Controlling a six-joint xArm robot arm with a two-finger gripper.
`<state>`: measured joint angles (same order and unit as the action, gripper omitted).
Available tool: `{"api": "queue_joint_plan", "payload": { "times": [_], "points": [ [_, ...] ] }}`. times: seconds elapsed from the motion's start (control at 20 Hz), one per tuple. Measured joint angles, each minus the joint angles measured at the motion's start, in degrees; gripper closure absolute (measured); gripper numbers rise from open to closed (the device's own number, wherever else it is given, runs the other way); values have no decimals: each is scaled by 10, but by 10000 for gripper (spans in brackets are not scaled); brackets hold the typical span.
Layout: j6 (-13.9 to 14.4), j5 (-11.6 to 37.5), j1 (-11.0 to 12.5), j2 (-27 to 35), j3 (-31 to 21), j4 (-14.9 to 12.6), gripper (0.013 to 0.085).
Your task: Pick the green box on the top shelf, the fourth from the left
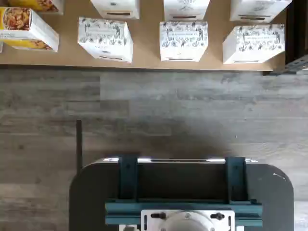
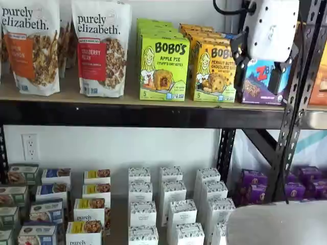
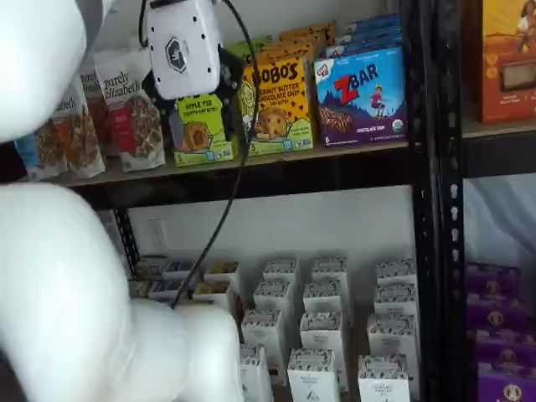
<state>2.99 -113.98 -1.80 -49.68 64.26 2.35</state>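
Apple Pie box [image 2: 163,69] on top shelf [image 2: 138,115], btwn granola bag [image 2: 101,48] at left & peanut butter box [image 2: 214,71] at right.

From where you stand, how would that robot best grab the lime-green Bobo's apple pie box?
Probably from the front, hand closing on the two narrow side walls near the top of the green box. It stands upright at the edge of the top shelf, with a granola bag and a yellow Bobo's box close beside it, so the gaps are tight.
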Motion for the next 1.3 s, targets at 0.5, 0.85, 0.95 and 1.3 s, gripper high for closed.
{"api": "queue_joint_plan", "payload": {
  "times": [0.5, 0.85, 0.95, 1.3],
  "points": [
    [-25, 18, 46, -12, -13, 58, 130],
    [-1, 42, 16, -14, -17, 48, 130],
    [6, 49, 7, -12, -16, 44, 130],
    [32, 89, -25, 3, -8, 35, 130]
  ]
}}
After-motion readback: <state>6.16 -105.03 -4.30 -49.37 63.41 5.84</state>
